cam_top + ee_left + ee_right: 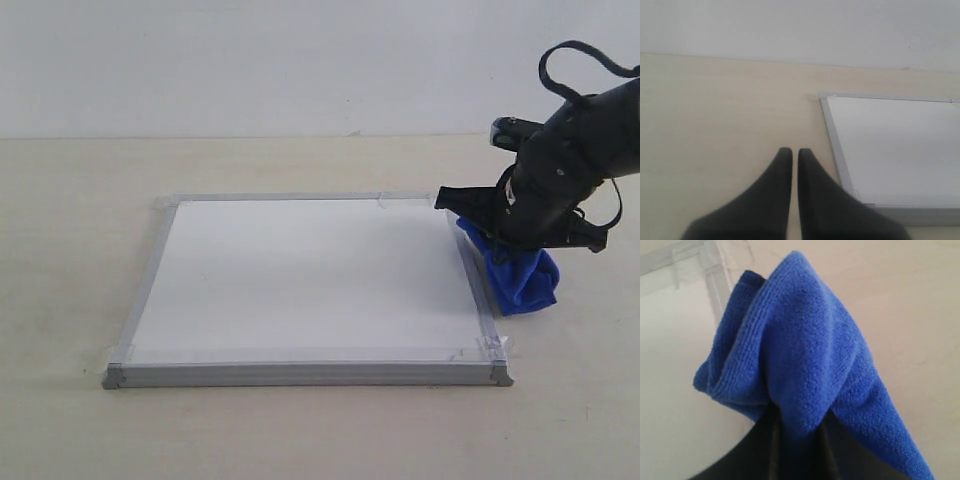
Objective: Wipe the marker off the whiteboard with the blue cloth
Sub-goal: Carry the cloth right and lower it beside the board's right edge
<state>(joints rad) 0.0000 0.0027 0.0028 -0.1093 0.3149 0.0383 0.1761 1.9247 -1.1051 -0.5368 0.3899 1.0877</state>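
One bunched, nubbly blue cloth (805,355) clamped in right jaws; left jaws together.

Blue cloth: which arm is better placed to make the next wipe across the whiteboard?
Right. The right gripper is shut on the blue cloth at the right edge of the whiteboard. The left gripper is shut and empty, off the board's left side.
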